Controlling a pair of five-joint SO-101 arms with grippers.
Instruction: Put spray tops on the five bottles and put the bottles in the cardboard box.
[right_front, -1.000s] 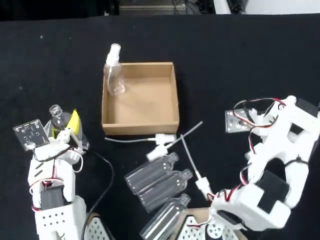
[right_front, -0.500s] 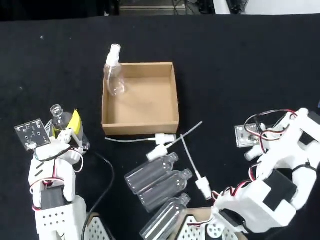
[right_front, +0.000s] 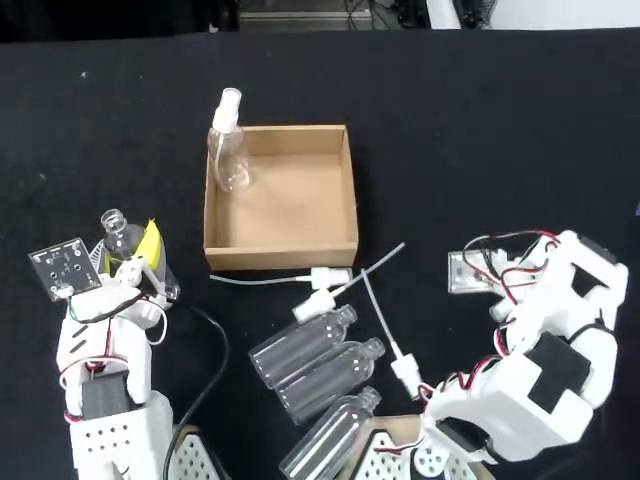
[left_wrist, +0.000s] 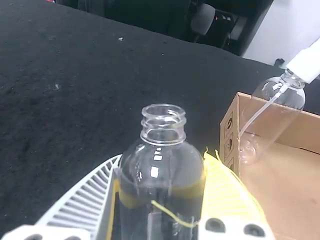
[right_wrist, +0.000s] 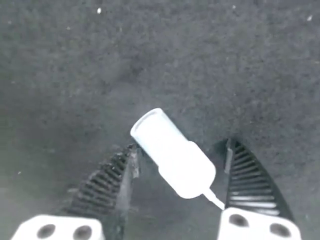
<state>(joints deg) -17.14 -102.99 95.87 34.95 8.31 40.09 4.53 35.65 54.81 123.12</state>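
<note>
Right wrist view: my right gripper (right_wrist: 181, 145), repositioned this past second, now straddles a loose spray top (right_wrist: 175, 155) on the mat (right_wrist: 75, 60), jaws wide, nothing gripped, while my left gripper (left_wrist: 165, 192) clamps the uncapped bottle (left_wrist: 162, 150) upright, awaiting capping.

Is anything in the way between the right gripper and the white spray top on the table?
Nothing visible does. The white plastic spray top lies on the black table, right between the open jaws of the right gripper.
</note>
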